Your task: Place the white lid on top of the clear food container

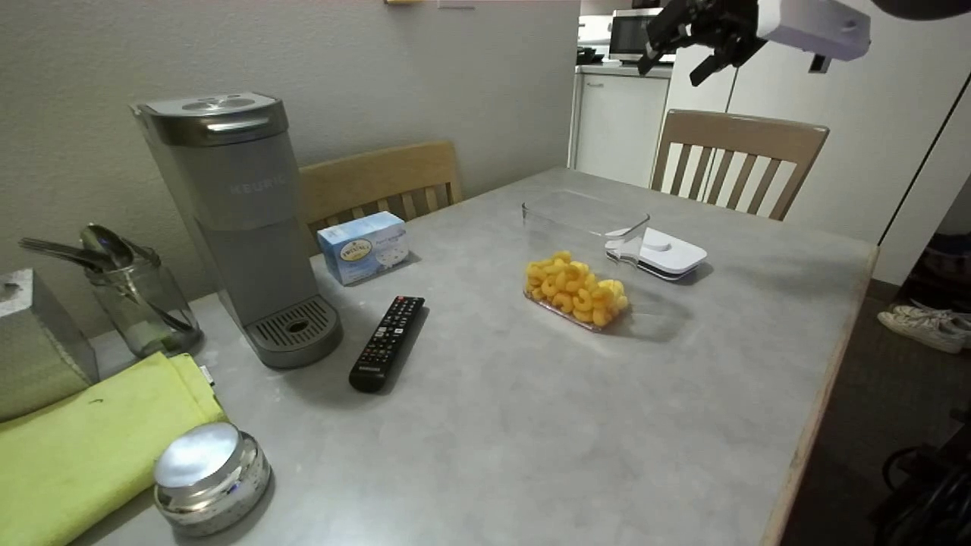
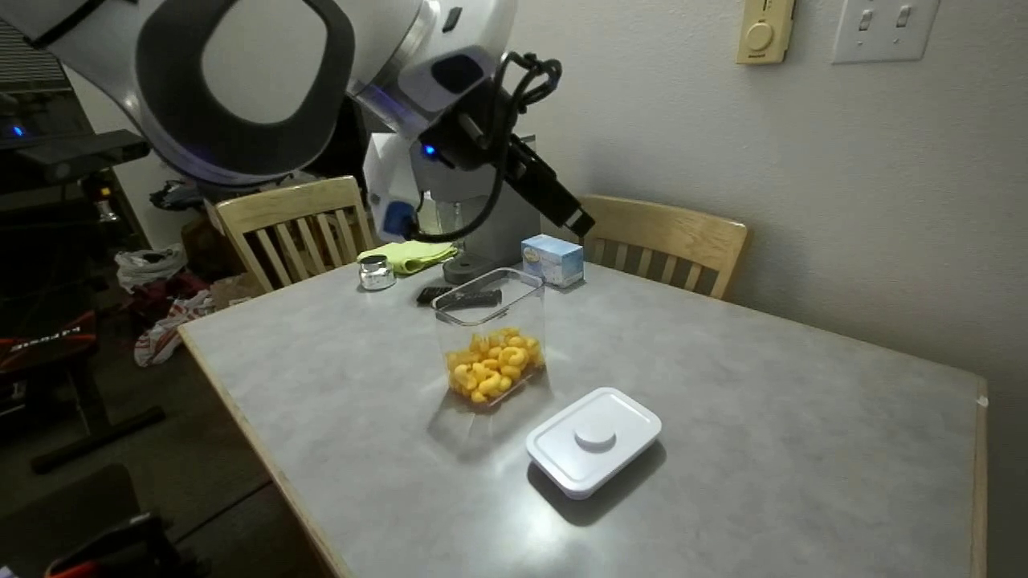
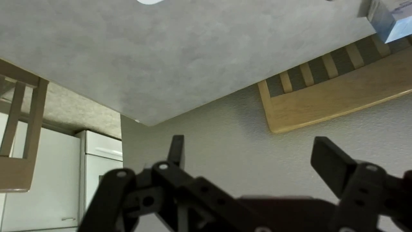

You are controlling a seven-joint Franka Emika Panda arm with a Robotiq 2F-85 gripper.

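The white lid (image 1: pixel 671 252) lies flat on the table beside the clear food container, with its round knob upward; it also shows in an exterior view (image 2: pixel 594 437). A small white sliver at the top edge of the wrist view appears to be the lid (image 3: pixel 149 1). The clear food container (image 2: pixel 530 321) stands upright and open at the top, with yellow curly pieces in its bottom; it shows in both exterior views (image 1: pixel 550 235). It is out of the wrist view. My gripper (image 3: pixel 249 143) is open and empty, high above the table (image 1: pixel 669 74), apart from lid and container.
A blue-and-white tea box (image 1: pixel 364 249), a black remote (image 1: pixel 388 343), a grey coffee maker (image 1: pixel 243 205), a jar with cutlery (image 1: pixel 144 303), a yellow-green cloth (image 1: pixel 106 440) and a shiny metal tin (image 1: pixel 212 478) stand on the table. Chairs (image 2: pixel 666 241) and a wall border it.
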